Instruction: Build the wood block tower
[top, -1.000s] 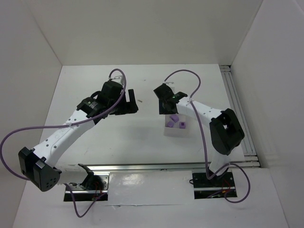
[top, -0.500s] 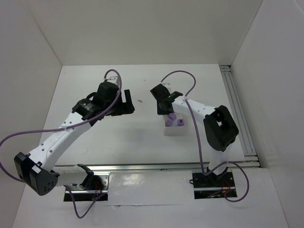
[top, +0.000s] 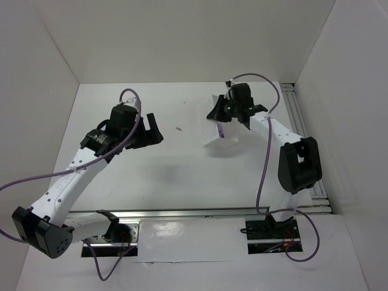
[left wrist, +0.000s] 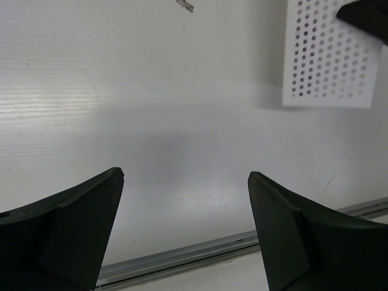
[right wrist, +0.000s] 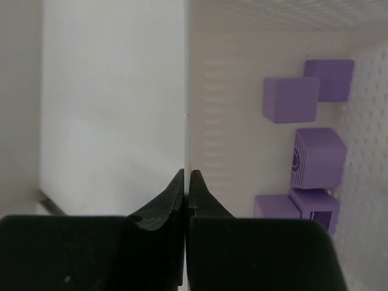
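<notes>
My right gripper [top: 225,114] [right wrist: 187,176] is shut on the wall of the white perforated tray [top: 209,127] [right wrist: 230,91] and holds it lifted and tipped on its side above the table. Several lilac wood blocks [right wrist: 291,100] lie loose inside the tray, gathered at its lower side. One lilac block [top: 225,128] shows at the tray's edge in the top view. My left gripper [top: 148,130] [left wrist: 185,179] is open and empty over bare table left of the tray [left wrist: 330,57]. No tower stands in view.
A small dark speck [top: 179,128] [left wrist: 185,5] lies on the white table between the arms. White walls close in the table at back and sides. A metal rail [top: 303,139] runs along the right edge and another [left wrist: 182,257] along the near edge.
My right gripper has lifted the tray off the table, swung it back and tipped it on its side. My left arm has drawn back to the left.
</notes>
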Motion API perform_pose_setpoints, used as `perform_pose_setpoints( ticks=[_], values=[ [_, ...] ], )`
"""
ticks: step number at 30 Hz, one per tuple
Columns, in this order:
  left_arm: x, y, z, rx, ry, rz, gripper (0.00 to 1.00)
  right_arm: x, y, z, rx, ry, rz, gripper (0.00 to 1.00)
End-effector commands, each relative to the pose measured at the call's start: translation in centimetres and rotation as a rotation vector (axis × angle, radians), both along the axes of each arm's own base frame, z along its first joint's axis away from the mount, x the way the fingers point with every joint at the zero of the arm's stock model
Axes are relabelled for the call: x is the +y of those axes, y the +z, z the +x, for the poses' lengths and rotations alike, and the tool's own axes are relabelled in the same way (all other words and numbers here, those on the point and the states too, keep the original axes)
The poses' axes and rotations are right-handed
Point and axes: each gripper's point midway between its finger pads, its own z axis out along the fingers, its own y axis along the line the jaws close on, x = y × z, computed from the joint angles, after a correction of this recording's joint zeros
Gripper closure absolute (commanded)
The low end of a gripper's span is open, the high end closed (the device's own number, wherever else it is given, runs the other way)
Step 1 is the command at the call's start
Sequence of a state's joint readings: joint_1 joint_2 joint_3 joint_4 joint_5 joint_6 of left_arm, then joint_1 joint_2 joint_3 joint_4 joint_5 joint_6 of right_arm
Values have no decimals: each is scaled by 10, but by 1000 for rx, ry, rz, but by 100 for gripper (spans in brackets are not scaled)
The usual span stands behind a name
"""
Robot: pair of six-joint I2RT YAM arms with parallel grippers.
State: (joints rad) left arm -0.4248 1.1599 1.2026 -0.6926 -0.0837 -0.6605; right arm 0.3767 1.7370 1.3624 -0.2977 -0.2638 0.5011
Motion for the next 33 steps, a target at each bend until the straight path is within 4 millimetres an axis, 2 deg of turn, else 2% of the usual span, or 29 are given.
perform_pose_setpoints(
  ticks=[1, 2, 3, 4, 5, 7, 8, 10, 11, 13, 15, 16, 18, 20, 21, 22, 24, 26, 28, 33],
  values=[
    [-2, 14, -1, -47, -25, -35, 3, 21, 79, 13, -215, 210, 330, 100],
    [-2, 14, -1, -47, -25, -35, 3, 8, 77, 20, -218, 206, 369, 100],
    [-2, 18, 0, -58, -31, -32, 3, 7, 94, 26, -278, 220, 442, 100],
    [0, 15, 3, -53, -21, -21, 3, 5, 96, 23, -275, 261, 488, 100],
    [-1, 16, 5, -54, -21, -22, 3, -5, 93, 33, -277, 251, 515, 100],
    [1, 13, 7, -46, -12, -18, 3, -7, 103, 32, -294, 299, 608, 100],
    [1, 10, 8, -38, -18, -7, 3, -9, 90, 36, -269, 297, 637, 100],
    [0, 12, 10, -47, -18, -11, 3, -11, 102, 36, -294, 320, 722, 100],
    [0, 9, 11, -38, -18, -7, 3, -13, 89, 37, -265, 322, 746, 100],
    [0, 5, 10, -30, -18, -4, 3, -12, 97, 33, -285, 347, 811, 100],
    [1, 1, 9, -20, -18, 0, 3, -11, 85, 33, -253, 359, 841, 100],
    [1, 0, 9, -20, -18, 1, 3, -11, 88, 29, -261, 371, 870, 100],
    [1, 0, 9, -22, -24, 7, 3, -11, 78, 28, -245, 373, 901, 100],
    [3, -3, 11, -12, -15, 11, 3, -7, 82, 17, -250, 407, 952, 100],
    [5, -3, 12, -15, -8, 17, 3, -3, 71, 13, -220, 412, 971, 100],
    [5, -3, 12, -15, -8, 17, 3, -4, 77, 9, -235, 422, 1007, 100],
    [4, -6, 13, -6, -8, 20, 3, -6, 67, 8, -215, 405, 1056, 100],
    [4, -6, 13, -6, -8, 20, 3, -5, 69, -4, -207, 440, 1115, 100],
    [6, -6, 14, -8, -1, 26, 3, -5, 60, -4, -182, 434, 1126, 100],
    [7, -6, 15, -13, 0, 38, 3, 2, 60, -6, -177, 440, 1129, 100]
  ],
)
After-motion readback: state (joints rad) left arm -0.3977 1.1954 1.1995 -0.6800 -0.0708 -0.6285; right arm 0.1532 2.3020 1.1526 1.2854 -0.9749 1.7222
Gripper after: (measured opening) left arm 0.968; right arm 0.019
